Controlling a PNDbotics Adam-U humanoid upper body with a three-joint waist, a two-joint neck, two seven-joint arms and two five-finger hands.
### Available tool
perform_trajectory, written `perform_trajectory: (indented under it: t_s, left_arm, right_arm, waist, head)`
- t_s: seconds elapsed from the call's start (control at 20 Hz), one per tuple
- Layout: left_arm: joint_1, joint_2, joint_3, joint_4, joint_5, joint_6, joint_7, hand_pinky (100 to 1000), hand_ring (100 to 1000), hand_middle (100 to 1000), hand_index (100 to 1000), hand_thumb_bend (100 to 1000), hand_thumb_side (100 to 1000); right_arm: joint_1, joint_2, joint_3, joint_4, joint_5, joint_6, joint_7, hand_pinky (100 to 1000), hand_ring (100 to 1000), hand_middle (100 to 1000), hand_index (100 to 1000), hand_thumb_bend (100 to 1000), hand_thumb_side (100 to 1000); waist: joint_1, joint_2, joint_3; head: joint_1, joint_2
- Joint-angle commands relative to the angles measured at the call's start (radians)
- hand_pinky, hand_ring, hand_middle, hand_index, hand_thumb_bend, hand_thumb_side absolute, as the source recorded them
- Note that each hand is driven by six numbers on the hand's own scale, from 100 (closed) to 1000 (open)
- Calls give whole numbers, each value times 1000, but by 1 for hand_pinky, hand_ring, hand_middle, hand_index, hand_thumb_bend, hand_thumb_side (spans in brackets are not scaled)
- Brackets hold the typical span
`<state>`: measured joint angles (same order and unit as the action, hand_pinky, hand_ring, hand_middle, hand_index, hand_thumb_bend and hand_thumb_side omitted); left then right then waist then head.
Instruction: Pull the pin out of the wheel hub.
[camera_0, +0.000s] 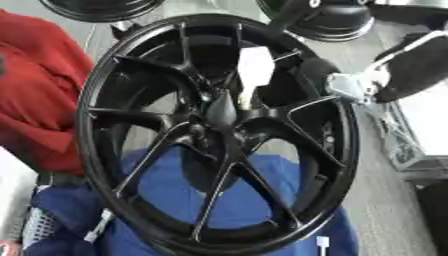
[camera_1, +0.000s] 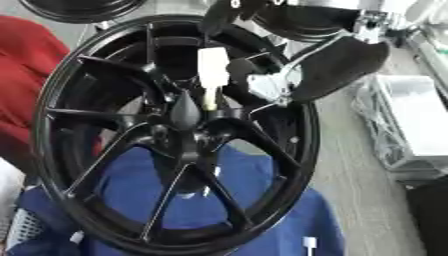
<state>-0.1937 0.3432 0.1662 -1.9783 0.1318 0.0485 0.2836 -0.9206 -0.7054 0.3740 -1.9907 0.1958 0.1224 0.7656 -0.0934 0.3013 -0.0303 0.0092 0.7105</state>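
Two eye views reach us. Through the left eye we see the black wheel hub (camera_0: 219, 135) lying face up, the white pin (camera_0: 254, 72) above its centre, and our right hand (camera_0: 328, 80) beside it. The right eye adds a finger (camera_1: 238, 67) near the pin; its grip we cannot tell.

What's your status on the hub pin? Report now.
Right hand at white pin, finger state unclear. Pin sits by the hub of the black wheel. Left hand out of view. Nothing blocking.
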Motion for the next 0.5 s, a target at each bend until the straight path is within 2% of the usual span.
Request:
perform_trajectory:
  t_s: [0.05, 0.5]
  left_arm:
    - [5, 27, 25, -22, -9, -1, 25, 706, 650, 594, 666, 373, 581]
    - [22, 28, 38, -22, -19, 7, 44, 705, 649, 593, 665, 376, 581]
  right_arm:
    - [-18, 25, -2, -9, 37, 12, 44, 886, 885, 807, 885, 100, 480]
    - [-14, 91, 21, -9, 122, 30, 70, 890, 896, 818, 898, 100, 461]
  waist:
    - [8, -23, -4]
    - [7, -20, -12]
  head:
    - [16, -2]
    - [30, -16]
